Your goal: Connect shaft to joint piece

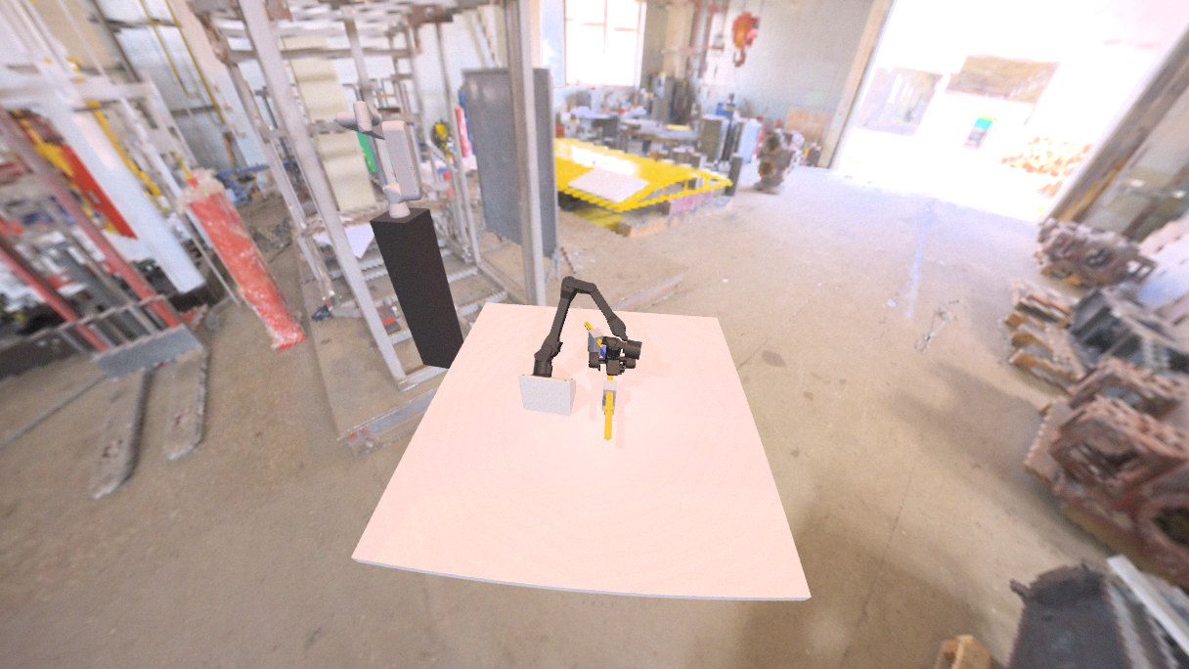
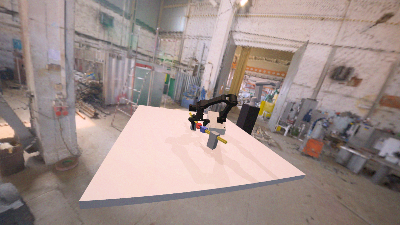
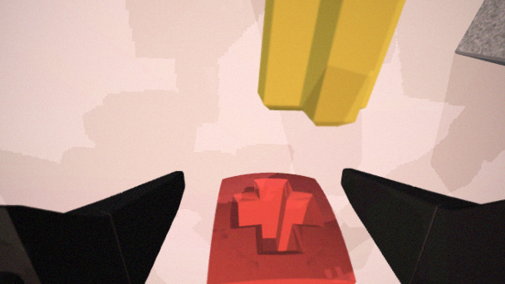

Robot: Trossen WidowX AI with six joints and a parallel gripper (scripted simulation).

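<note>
Fingers (image 1: 611, 366) (image 2: 199, 123) spread wide around the red joint piece (image 2: 198, 125) (image 3: 270, 216), gripping nothing; yellow shaft (image 3: 307, 54) apart, toward twelve o'clock in the wrist view.

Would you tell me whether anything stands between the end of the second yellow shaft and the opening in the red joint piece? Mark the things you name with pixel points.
Nothing visible does: in the wrist view only a gap separates the yellow shaft's end (image 3: 313, 83) from the red joint piece (image 3: 276, 232) (image 2: 198, 125). The open gripper's fingers stand either side.
</note>
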